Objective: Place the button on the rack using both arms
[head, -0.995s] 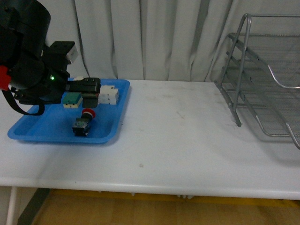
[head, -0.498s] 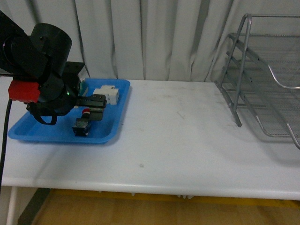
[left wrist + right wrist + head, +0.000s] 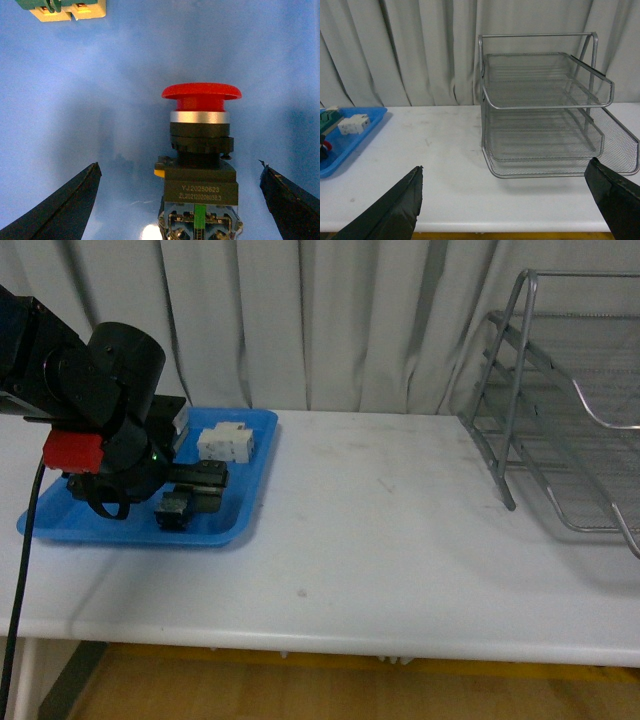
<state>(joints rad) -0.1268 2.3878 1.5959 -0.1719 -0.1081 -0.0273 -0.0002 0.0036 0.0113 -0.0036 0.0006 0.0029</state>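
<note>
The button [image 3: 200,150] lies on its side in the blue tray [image 3: 75,100], its red cap [image 3: 201,92] pointing away from my wrist. My left gripper [image 3: 179,167] is open, with one finger on each side of the button's black body, not touching it. In the front view the left gripper [image 3: 200,490] is low over the tray and the button [image 3: 174,512] shows only partly beneath it. The silver wire rack [image 3: 570,430] stands at the table's far right. My right gripper [image 3: 505,167] is open and empty, facing the rack [image 3: 545,105] from a distance.
A white block component [image 3: 225,443] lies at the back of the blue tray [image 3: 245,510]. A green terminal block [image 3: 62,7] lies beyond the button. The white table [image 3: 380,530] stretches between tray and rack. A grey curtain hangs behind.
My left arm has swung down and lowered its gripper from above the tray's middle onto the button. The green terminal block is now hidden behind the arm in the front view.
</note>
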